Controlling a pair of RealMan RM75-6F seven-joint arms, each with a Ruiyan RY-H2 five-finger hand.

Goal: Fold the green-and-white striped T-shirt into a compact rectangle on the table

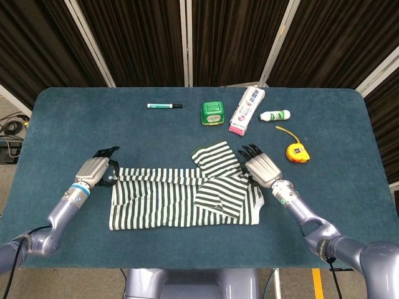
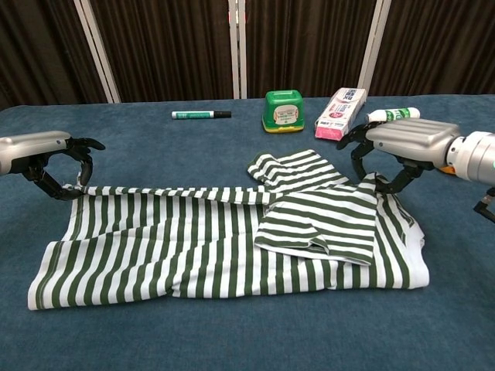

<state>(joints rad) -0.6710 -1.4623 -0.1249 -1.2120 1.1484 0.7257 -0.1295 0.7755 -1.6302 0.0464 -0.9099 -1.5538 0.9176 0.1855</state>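
The green-and-white striped T-shirt [image 1: 168,199] [image 2: 178,247] lies across the near middle of the table, its hem to the left and one sleeve [image 2: 321,220] folded over its body at the right. My left hand [image 1: 95,168] [image 2: 48,153] pinches the shirt's far left corner, with the cloth raised slightly there. At the far right edge, by the other sleeve [image 1: 215,156], my right hand [image 1: 260,168] [image 2: 398,143] grips the shirt with its fingers curled down into the fabric.
Along the far side stand a green marker [image 1: 164,106], a green box [image 1: 212,113], a pink-and-white carton [image 1: 247,110] and a small white bottle [image 1: 275,115]. A yellow tape measure [image 1: 297,152] lies just right of my right hand. The table's [image 1: 349,205] near edge is close to the shirt.
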